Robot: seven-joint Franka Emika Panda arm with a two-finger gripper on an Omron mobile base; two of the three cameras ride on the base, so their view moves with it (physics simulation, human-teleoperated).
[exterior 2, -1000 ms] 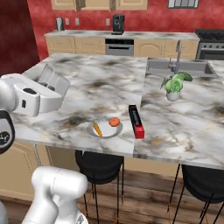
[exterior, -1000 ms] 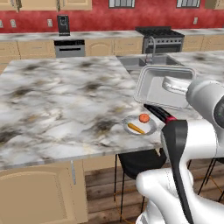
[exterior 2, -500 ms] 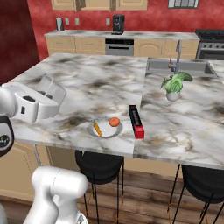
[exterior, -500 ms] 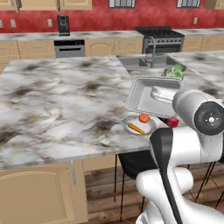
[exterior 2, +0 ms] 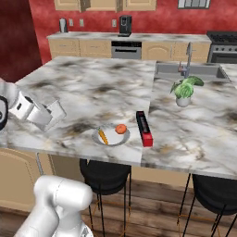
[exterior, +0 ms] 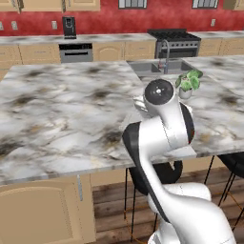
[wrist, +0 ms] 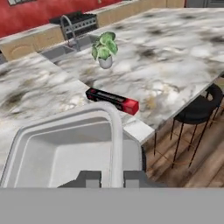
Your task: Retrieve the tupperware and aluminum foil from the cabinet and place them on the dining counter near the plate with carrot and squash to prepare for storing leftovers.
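Gripper (wrist: 111,178) closed on the rim of the tupperware (wrist: 57,151); in the hand view the two finger tips sit either side of the container's near wall, the grey translucent tub spreading out ahead of them. In the right base view the tupperware (exterior 2: 52,113) hangs tilted at the end of the wrist, above the left part of the dining counter (exterior 2: 92,88), near its front edge.

Aluminum foil (exterior 2: 144,128) lies flat on the marble, red end toward the counter's front edge. Same box in the hand view (wrist: 112,100), just beyond the tupperware's far rim.

Plate (exterior 2: 110,137) sits just left of the foil box, apart from it. On it: the carrot (exterior 2: 103,137), a thin orange stick, and a round orange-red piece (exterior 2: 121,128) beside it. Plate lies between the held tupperware and the foil.

Other things about: a small potted plant (exterior 2: 184,90) in a white pot, standing on the right part of the top, well back from the foil. Sink with a silver faucet (exterior 2: 187,56) behind the plant. Black bar stools (exterior 2: 107,178) tucked under the front overhang. Far wall counter carries a coffee machine (exterior 2: 124,25); dishwasher panel below it, stove (exterior: 175,40) to the right.

In the left base view the arm's own white links (exterior: 164,124) stand in front of the plate area.
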